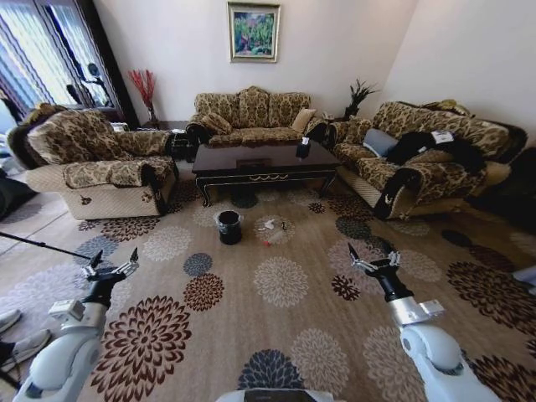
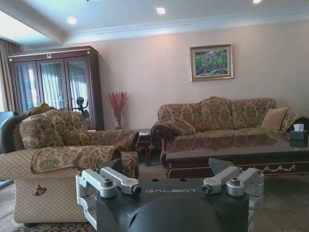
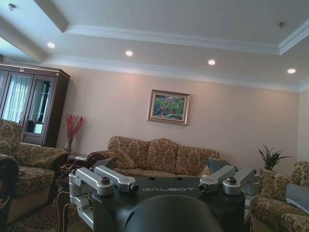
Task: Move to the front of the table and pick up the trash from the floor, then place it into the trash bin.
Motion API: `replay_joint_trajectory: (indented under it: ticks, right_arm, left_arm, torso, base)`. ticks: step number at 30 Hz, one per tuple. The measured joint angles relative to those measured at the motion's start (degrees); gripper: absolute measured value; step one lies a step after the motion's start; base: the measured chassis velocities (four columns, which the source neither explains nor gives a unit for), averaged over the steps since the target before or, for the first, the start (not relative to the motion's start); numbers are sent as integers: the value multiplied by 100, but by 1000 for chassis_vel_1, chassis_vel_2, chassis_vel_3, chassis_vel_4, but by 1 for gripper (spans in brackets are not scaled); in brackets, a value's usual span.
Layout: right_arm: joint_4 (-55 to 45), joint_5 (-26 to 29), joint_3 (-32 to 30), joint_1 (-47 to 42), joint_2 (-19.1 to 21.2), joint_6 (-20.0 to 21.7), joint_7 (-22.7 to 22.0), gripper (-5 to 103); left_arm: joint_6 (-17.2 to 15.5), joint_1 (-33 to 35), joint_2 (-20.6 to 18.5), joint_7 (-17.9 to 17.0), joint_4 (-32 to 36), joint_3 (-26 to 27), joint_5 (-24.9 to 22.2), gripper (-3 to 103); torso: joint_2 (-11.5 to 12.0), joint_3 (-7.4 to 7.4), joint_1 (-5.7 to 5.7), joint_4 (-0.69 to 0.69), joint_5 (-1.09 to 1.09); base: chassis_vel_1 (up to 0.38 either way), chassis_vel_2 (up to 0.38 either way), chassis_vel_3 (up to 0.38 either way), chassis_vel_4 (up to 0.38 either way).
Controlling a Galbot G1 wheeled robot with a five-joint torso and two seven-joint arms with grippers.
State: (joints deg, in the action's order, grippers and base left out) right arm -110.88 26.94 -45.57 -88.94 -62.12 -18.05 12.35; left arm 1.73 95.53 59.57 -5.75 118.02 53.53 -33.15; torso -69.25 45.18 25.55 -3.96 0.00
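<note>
Head view is showing the left gripper [image 1: 113, 266] and right gripper [image 1: 371, 258] hovering spread wide and empty, raised clear for travelling, I judge. Beyond, the trash [image 1: 270, 229] is lying on the carpet [image 1: 285, 335] beside the trash bin [image 1: 229, 227], before the table [image 1: 264, 161]. "GALBOT" is showing on both wrists.

A home living room: three floral-patterned brown upholstered sofas [image 1: 251, 113] surround a glossy dark wood coffee table [image 1: 264, 163] on a flower-print beige carpet [image 1: 285, 285], with a framed landscape painting [image 1: 253, 32] above.
</note>
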Motion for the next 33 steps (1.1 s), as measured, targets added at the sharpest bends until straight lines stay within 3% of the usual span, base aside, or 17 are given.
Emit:
replay_joint_trajectory:
  ticks: [13, 33]
  right_arm:
    - [-6, -15, -5, 16, 41, -86, -39, 100]
    - [-56, -85, -29, 29, 33, -52, -71, 100]
  left_arm:
    - [-17, -43, -28, -15, 6, -13, 0, 96]
    - [-89, -70, -8, -124, -21, -37, -45, 100]
  torso:
    - [0, 0, 0, 0, 0]
    - [0, 0, 0, 0, 0]
  base:
    - [0, 0, 0, 0]
    - [0, 0, 0, 0]
